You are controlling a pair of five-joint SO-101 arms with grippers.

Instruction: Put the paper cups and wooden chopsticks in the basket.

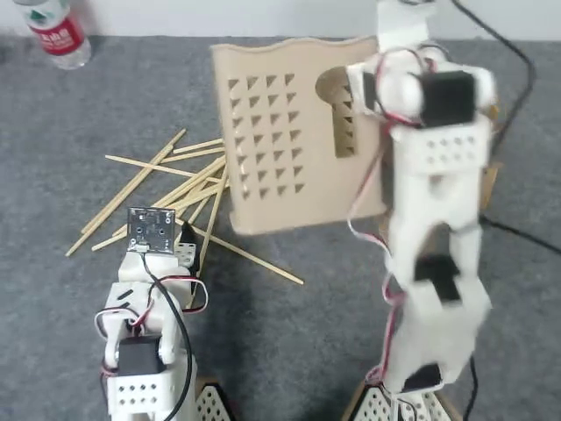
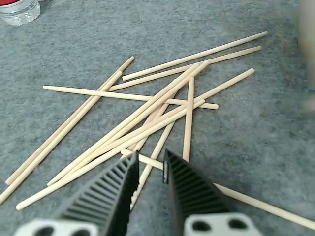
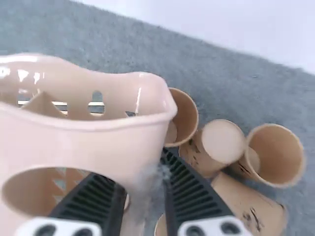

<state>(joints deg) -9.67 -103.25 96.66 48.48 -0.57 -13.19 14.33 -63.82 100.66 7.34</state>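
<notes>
Several wooden chopsticks lie crossed in a loose pile on the grey carpet, left of the basket. My left gripper hovers at the pile's near edge, fingers narrowly open with nothing between them; the same gripper shows in the high view. The beige basket is tipped up, its side of triangular holes facing the high camera. My right gripper is shut on the basket at its rim, one finger on each side of the wall. Several paper cups stand or lie just beyond the basket.
A plastic bottle with a red label stands at the far left corner, also seen as the bottle from the left wrist. The right arm covers the carpet to the right of the basket. Open carpet lies between the two arm bases.
</notes>
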